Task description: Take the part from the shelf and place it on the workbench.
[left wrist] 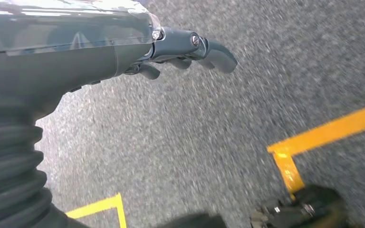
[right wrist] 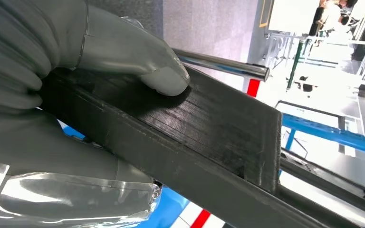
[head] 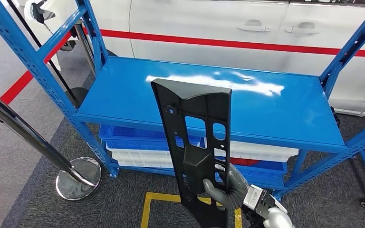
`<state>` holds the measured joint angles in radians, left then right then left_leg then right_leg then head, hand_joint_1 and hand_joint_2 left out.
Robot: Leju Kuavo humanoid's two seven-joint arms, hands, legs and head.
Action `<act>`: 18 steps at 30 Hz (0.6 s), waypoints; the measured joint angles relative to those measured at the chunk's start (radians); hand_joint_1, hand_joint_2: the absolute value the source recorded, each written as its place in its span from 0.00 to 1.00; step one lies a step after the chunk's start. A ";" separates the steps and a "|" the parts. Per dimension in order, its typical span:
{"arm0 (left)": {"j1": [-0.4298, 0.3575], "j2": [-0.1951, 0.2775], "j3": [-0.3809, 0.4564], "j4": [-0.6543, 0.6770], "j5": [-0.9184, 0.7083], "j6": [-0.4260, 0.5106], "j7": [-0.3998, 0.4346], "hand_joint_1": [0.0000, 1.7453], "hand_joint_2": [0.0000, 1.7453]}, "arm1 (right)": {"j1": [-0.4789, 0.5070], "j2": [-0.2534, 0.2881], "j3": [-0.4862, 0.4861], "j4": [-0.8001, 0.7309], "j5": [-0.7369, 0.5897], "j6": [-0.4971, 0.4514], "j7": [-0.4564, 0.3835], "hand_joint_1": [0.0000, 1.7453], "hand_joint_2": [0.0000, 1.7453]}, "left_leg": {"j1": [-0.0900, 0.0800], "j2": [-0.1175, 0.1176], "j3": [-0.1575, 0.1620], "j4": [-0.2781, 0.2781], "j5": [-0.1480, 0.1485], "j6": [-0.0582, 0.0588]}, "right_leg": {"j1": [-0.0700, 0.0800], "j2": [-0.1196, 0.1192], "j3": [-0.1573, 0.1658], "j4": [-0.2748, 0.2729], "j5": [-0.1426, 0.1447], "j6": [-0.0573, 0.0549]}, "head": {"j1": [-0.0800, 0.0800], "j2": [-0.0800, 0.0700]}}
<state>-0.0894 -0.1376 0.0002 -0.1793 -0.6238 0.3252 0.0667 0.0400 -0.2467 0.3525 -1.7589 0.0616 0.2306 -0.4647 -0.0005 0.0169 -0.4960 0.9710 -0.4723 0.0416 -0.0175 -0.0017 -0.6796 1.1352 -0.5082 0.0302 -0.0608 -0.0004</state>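
Note:
A long black plastic part (head: 195, 137) with cut-out slots stands nearly upright in front of the blue shelf (head: 123, 95). My right hand (head: 225, 190) grips it near its lower end, at the bottom of the head view. In the right wrist view the thumb (right wrist: 138, 57) presses on the part's flat black face (right wrist: 209, 128). My left hand (left wrist: 180, 52) hangs over the grey carpet with its fingers loosely curled and nothing in them.
The shelf's blue top board (head: 275, 109) is bare and glossy. Blue and white bins (head: 138, 142) sit on the level below. A chrome stanchion (head: 38, 142) stands at the left. A white car (head: 218, 28) is behind the shelf. Yellow floor tape (head: 152, 204) marks the carpet.

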 joint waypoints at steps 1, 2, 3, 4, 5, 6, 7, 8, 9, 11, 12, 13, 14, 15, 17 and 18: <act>-0.001 0.000 0.000 0.000 -0.001 -0.001 0.001 0.00 1.00 | 0.004 0.001 -0.004 -0.001 -0.003 0.003 0.001 1.00 1.00 | -0.001 0.005 -0.014 0.001 0.009 0.001 | -0.002 0.000 -0.018 0.068 -0.045 0.003 | 0.000 0.000; -0.002 0.001 0.000 0.000 -0.002 -0.002 0.002 0.00 1.00 | 0.008 0.002 -0.008 -0.001 -0.005 0.004 0.002 1.00 1.00 | -0.002 0.009 -0.028 0.004 0.018 0.000 | -0.004 0.000 -0.028 0.126 -0.071 0.006 | 0.000 0.000; -0.004 0.001 0.000 0.000 -0.003 -0.002 0.003 0.00 1.00 | 0.012 0.002 -0.012 -0.001 -0.005 0.006 0.002 1.00 1.00 | -0.002 0.011 -0.043 0.007 0.025 -0.001 | -0.006 -0.001 -0.024 0.157 -0.074 0.008 | 0.000 0.000; -0.006 0.001 0.000 0.000 -0.004 -0.002 0.003 0.00 1.00 | 0.016 0.002 -0.015 -0.002 -0.005 0.007 0.001 1.00 1.00 | -0.002 0.013 -0.057 0.012 0.032 -0.003 | -0.007 -0.001 -0.003 0.152 -0.058 0.009 | 0.000 0.000; -0.008 0.001 0.000 0.000 -0.004 -0.003 0.003 0.00 1.00 | 0.018 0.002 -0.017 -0.003 -0.004 0.007 0.000 1.00 1.00 | -0.002 0.015 -0.070 0.019 0.038 -0.006 | -0.007 -0.003 0.037 0.110 -0.032 0.009 | 0.000 0.000; -0.010 0.001 0.000 0.000 -0.004 -0.003 0.004 0.00 1.00 | 0.019 0.002 -0.019 -0.006 -0.003 0.008 -0.002 1.00 1.00 | -0.002 0.015 -0.082 0.026 0.043 -0.009 | -0.007 -0.006 0.089 0.043 -0.013 0.007 | 0.000 0.000; -0.013 0.001 0.000 0.000 -0.005 -0.004 0.004 0.00 1.00 | 0.019 0.002 -0.020 -0.009 -0.003 0.008 -0.004 1.00 1.00 | -0.003 0.016 -0.093 0.034 0.047 -0.012 | -0.006 -0.010 0.140 -0.031 -0.006 0.004 | 0.000 0.000; -0.014 0.001 0.000 0.000 -0.005 -0.004 0.004 0.00 1.00 | 0.020 0.002 -0.021 -0.013 -0.002 0.008 -0.005 1.00 1.00 | -0.005 0.016 -0.101 0.041 0.052 -0.017 | -0.003 -0.012 0.175 -0.086 -0.008 -0.001 | 0.000 0.000; -0.015 0.001 0.000 0.000 -0.005 -0.005 0.004 0.00 1.00 | 0.020 0.002 -0.022 -0.017 -0.002 0.007 -0.007 1.00 1.00 | -0.006 0.016 -0.106 0.045 0.057 -0.022 | 0.000 -0.013 0.193 -0.118 -0.015 -0.006 | 0.000 0.000; -0.016 0.001 0.000 0.000 -0.006 -0.005 0.005 0.00 1.00 | 0.023 0.002 -0.025 -0.021 -0.002 0.007 -0.008 1.00 1.00 | -0.008 0.016 -0.111 0.045 0.070 -0.034 | 0.002 -0.011 0.189 -0.127 -0.011 -0.019 | 0.000 0.000; -0.017 0.001 0.000 0.000 -0.006 -0.005 0.005 0.00 1.00 | 0.024 0.002 -0.027 -0.022 -0.002 0.007 -0.009 1.00 1.00 | -0.006 0.013 -0.115 0.049 0.067 -0.040 | 0.001 -0.012 0.182 -0.129 -0.003 -0.027 | 0.000 0.000; -0.018 0.001 0.000 0.000 -0.006 -0.005 0.006 0.00 1.00 | 0.025 0.001 -0.027 -0.023 -0.002 0.007 -0.009 1.00 1.00 | -0.005 0.009 -0.124 0.063 0.048 -0.047 | -0.001 -0.013 0.173 -0.130 0.007 -0.035 | 0.000 0.000; -0.019 0.001 0.000 0.000 -0.006 -0.006 0.006 0.00 1.00 | 0.025 0.000 -0.028 -0.024 -0.002 0.007 -0.009 1.00 1.00 | -0.004 0.005 -0.135 0.095 0.010 -0.053 | -0.003 -0.014 0.162 -0.131 0.018 -0.042 | 0.000 0.000; -0.021 0.001 0.000 0.000 -0.006 -0.006 0.006 0.00 1.00 | 0.025 -0.001 -0.028 -0.025 -0.002 0.008 -0.009 1.00 1.00 | -0.002 0.001 -0.148 0.143 -0.041 -0.059 | -0.003 -0.015 0.149 -0.131 0.029 -0.047 | 0.000 0.000; -0.024 0.001 0.000 0.000 -0.007 -0.007 0.007 0.00 1.00 | 0.025 -0.002 -0.029 -0.025 -0.002 0.009 -0.011 1.00 1.00 | -0.002 -0.001 -0.167 0.262 -0.124 -0.064 | -0.001 -0.014 0.120 -0.130 0.051 -0.052 | 0.000 0.000; -0.025 0.001 0.000 0.000 -0.009 -0.008 0.009 0.00 1.00 | 0.025 -0.002 -0.030 -0.025 -0.002 0.010 -0.012 1.00 1.00 | -0.002 -0.001 -0.164 0.302 -0.132 -0.064 | 0.000 -0.013 0.105 -0.130 0.063 -0.051 | 0.000 0.000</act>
<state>-0.1144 -0.1366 0.0004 -0.1796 -0.6325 0.3177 0.0753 0.0652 -0.2487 0.3227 -1.7842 0.0599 0.2408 -0.4765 -0.0023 0.0154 -0.6598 1.2728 -0.6040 -0.0225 -0.0172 -0.0150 -0.5745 1.0055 -0.4455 -0.0213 -0.0610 -0.0004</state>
